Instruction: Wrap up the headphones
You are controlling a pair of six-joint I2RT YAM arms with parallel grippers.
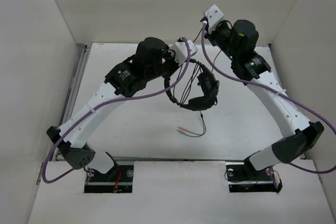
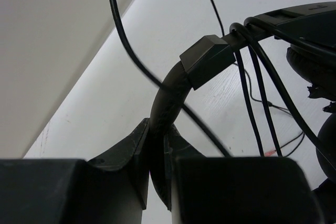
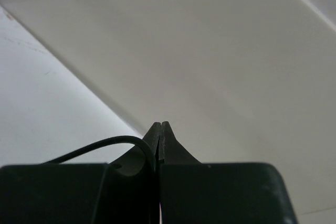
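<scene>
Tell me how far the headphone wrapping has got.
Done: a few turns of cable already cross the headband of the headphones. In hand: the left gripper is shut on the headband, and the right gripper pinches the cable. Left: a loose tail ending in the pink plugs lies on the table, to be wound on.

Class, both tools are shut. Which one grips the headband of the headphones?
The left tool: its fingers clamp the headband of the headphones. The right tool pinches only the thin black cable.
</scene>
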